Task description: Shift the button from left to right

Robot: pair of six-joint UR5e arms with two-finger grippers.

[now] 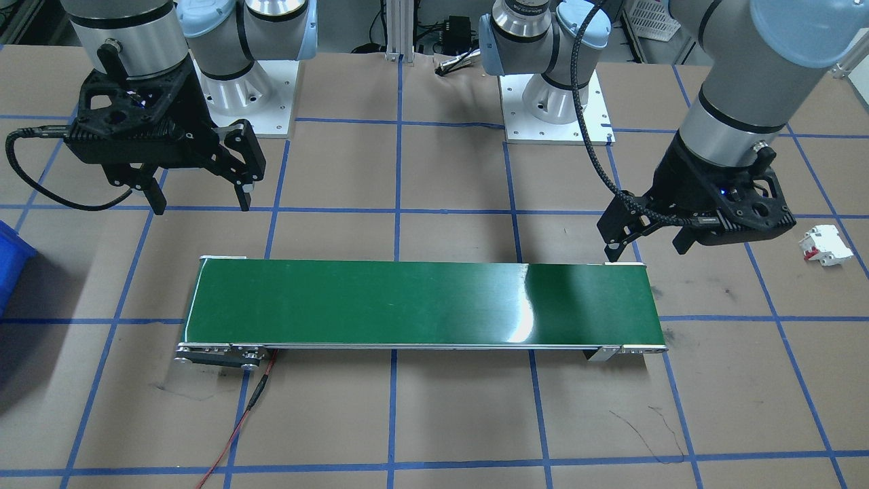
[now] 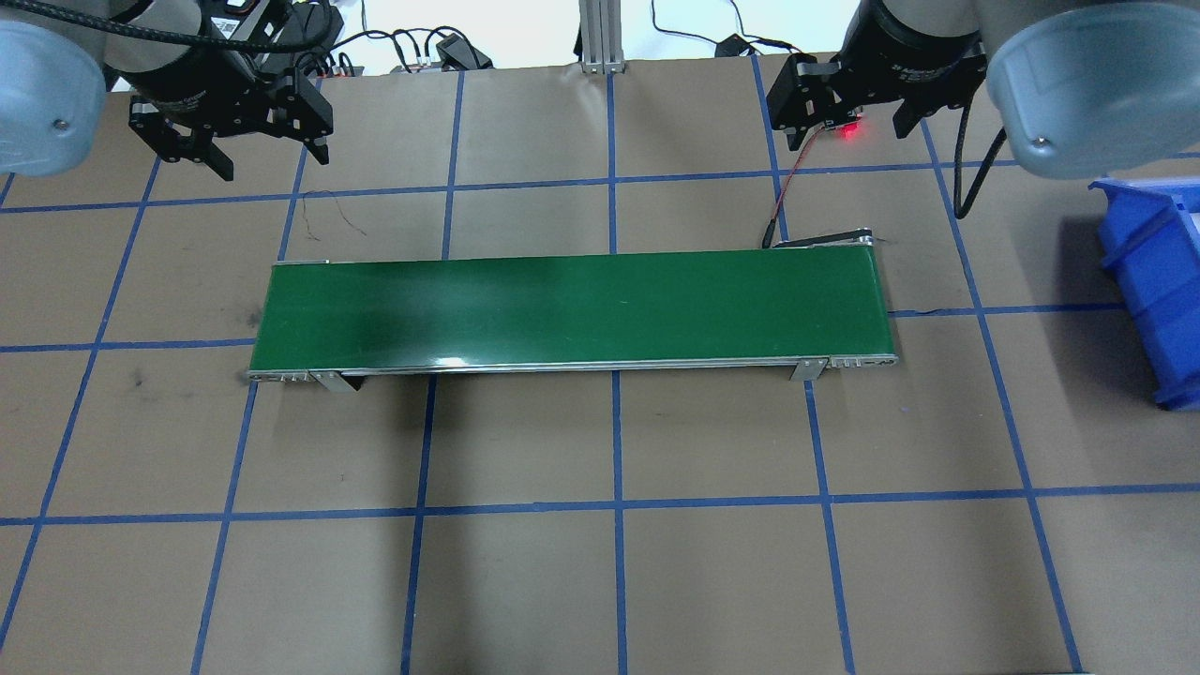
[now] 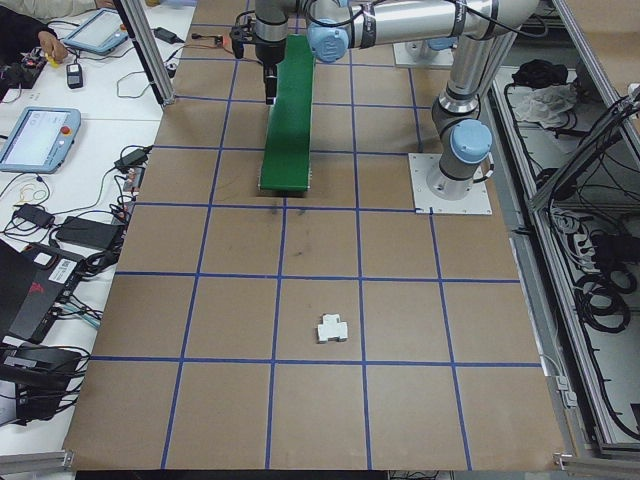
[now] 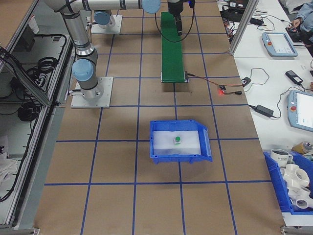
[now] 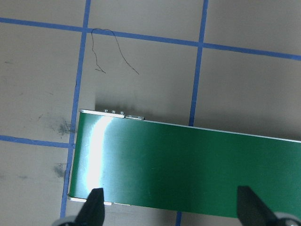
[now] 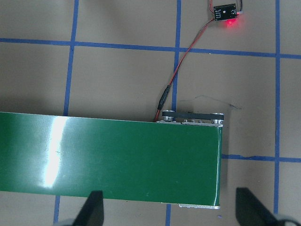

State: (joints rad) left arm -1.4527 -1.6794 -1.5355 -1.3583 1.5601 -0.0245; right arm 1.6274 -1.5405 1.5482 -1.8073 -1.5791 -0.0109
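Item: button, green cap up, in blue bin on robot's right side. We log L gripper jaws wide, nothing held, above conveyor belt end; R gripper likewise wide, empty. White breaker block on table, L side.

A robotics lab — two arms bolted on white base plates behind a green conveyor belt on a brown bench gridded with blue tape. Beside the bench — teach pendants, cables and aluminium framing.
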